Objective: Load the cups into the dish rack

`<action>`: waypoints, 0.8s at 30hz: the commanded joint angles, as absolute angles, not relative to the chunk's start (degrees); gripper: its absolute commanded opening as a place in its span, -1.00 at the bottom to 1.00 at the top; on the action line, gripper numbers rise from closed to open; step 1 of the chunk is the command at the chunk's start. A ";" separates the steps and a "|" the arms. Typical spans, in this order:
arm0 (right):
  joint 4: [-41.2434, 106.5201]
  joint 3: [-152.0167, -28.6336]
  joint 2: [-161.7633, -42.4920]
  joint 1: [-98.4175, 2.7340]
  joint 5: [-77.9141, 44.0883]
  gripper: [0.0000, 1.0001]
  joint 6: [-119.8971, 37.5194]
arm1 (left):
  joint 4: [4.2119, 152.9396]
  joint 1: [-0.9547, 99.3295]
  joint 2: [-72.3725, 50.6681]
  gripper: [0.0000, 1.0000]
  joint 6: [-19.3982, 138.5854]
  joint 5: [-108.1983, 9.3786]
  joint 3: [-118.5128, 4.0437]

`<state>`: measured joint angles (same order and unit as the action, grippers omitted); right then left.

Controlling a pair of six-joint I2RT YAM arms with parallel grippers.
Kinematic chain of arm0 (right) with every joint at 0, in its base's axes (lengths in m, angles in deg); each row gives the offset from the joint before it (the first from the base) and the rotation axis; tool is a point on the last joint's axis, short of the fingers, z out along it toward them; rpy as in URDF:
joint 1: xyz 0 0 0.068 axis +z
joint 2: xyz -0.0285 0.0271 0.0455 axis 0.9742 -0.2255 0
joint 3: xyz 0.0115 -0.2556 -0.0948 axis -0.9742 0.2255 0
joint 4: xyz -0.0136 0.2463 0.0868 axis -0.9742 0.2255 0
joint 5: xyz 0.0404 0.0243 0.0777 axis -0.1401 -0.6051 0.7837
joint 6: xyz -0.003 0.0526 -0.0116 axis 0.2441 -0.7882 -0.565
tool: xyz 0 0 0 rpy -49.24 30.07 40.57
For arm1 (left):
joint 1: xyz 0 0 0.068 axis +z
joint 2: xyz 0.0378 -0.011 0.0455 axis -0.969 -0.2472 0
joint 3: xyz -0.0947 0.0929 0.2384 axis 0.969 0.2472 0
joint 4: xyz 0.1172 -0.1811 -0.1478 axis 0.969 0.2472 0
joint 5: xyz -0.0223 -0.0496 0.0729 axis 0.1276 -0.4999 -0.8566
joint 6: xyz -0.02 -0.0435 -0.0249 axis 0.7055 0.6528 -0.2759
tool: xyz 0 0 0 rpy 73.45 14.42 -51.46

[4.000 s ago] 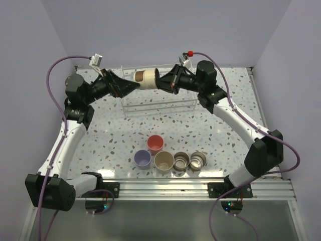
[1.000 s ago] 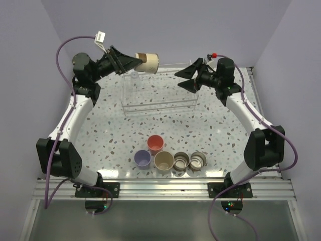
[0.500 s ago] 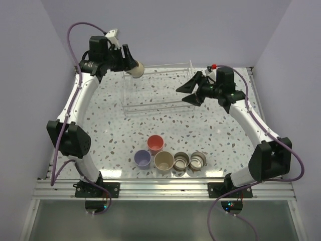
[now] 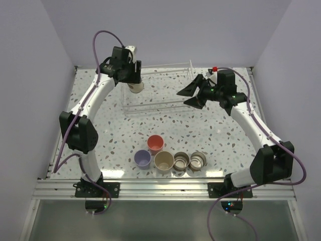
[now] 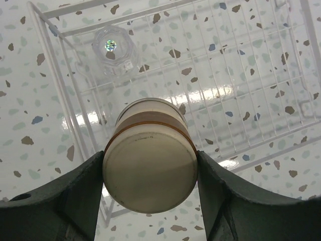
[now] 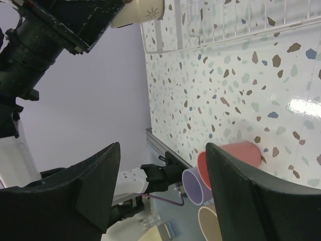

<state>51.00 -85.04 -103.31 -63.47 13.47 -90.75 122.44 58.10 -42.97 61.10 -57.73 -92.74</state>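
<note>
My left gripper (image 4: 133,83) is shut on a cream cup (image 4: 135,88) with a brown band. It holds the cup mouth-down over the left end of the clear wire dish rack (image 4: 165,103). In the left wrist view the cup's base (image 5: 149,145) faces the camera between both fingers, and a tiny clear cup (image 5: 114,49) stands in the rack (image 5: 241,75) below. My right gripper (image 4: 181,98) is open and empty beside the rack's right end. Near the front stand a coral-red cup (image 4: 155,144), a lavender cup (image 4: 143,159), a beige cup (image 4: 164,161) and two steel cups (image 4: 181,161) (image 4: 197,160).
The right wrist view looks between its open fingers (image 6: 95,186) along the speckled table toward the coral-red cup (image 6: 235,155), lavender cup (image 6: 195,186) and beige cup (image 6: 210,223). Purple walls close in the table on three sides. A metal rail (image 4: 160,188) runs along the near edge.
The left arm has swung the cream cup from up beside the rack's back left corner to point down over its left end. The right gripper opened and moved to the right.
</note>
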 commanded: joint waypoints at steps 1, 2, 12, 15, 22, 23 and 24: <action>51.73 -84.48 -101.55 -63.43 12.62 0.44 -89.48 | 119.88 58.55 -42.93 -1.00 58.74 -60.74 -91.33; 51.82 -84.39 -101.64 -63.35 12.62 0.44 -89.48 | 119.79 58.55 -43.37 -1.00 58.65 -60.83 -90.98; 52.87 -83.69 -102.08 -63.43 12.62 0.43 -88.08 | 118.47 58.55 -47.24 -1.00 58.04 -60.31 -89.13; 52.96 -83.07 -101.91 -63.43 12.71 0.43 -87.81 | 118.21 58.46 -48.21 -1.00 58.03 -60.92 -88.87; 52.79 -81.93 -101.38 -63.43 12.62 0.43 -87.46 | 117.42 58.55 -50.76 -1.00 59.44 -63.56 -89.56; 53.05 -81.93 -101.29 -63.52 12.54 0.43 -87.11 | 117.33 58.46 -51.28 -0.96 59.70 -63.82 -89.65; 53.22 -81.93 -101.20 -63.43 12.45 0.43 -87.02 | 117.33 58.46 -51.55 -0.94 59.70 -64.00 -89.74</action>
<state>52.40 -81.91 -103.22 -63.47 13.40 -88.28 120.56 58.37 -50.51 59.37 -61.88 -88.39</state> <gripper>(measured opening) 0.716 0.686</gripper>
